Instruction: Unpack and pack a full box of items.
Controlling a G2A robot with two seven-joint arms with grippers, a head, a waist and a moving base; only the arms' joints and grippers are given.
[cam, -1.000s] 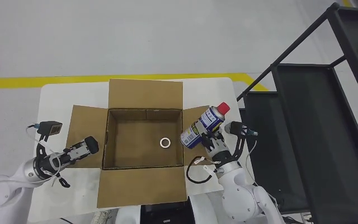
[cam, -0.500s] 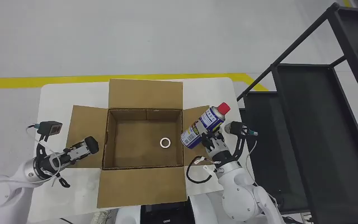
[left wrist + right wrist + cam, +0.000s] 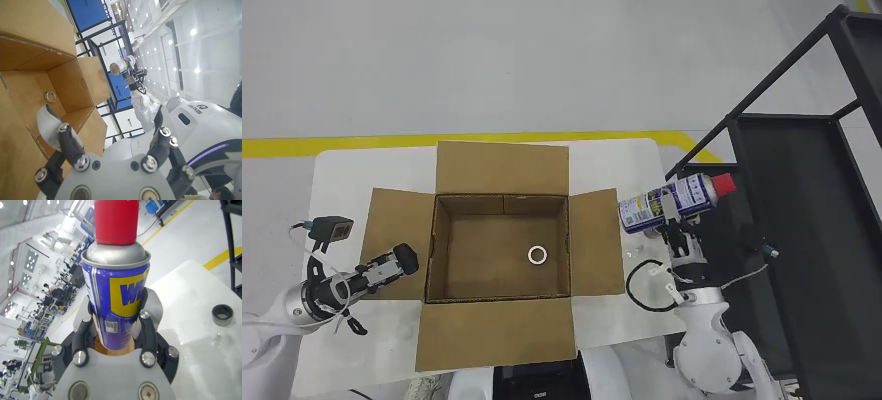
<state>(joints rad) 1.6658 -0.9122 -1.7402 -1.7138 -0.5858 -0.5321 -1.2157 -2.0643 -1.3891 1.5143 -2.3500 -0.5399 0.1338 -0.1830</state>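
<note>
The open cardboard box [image 3: 500,160] sits mid-table with its flaps spread, and a small metal ring [image 3: 536,255] lies on its floor; the left wrist view has the ring [image 3: 50,96] too. My right gripper [image 3: 674,222] is shut on a blue and yellow spray can [image 3: 670,203] with a red cap. It holds the can nearly level above the table's right edge, just past the box's right flap. In the right wrist view the can [image 3: 117,285] stands between the fingers [image 3: 146,323]. My left gripper [image 3: 394,262] is open and holds nothing, over the left flap, its fingers [image 3: 47,121] pointing at the box.
A dark metal ring [image 3: 222,315] lies on the white table [image 3: 198,285] near the right gripper. A black shelf rack [image 3: 802,200] stands close on the right. A yellow floor line [image 3: 342,146] runs behind the table.
My right arm has carried the can rightward, off the box's right flap to the table's right edge, and tipped it flatter with the cap pointing right. The left arm kept still.
</note>
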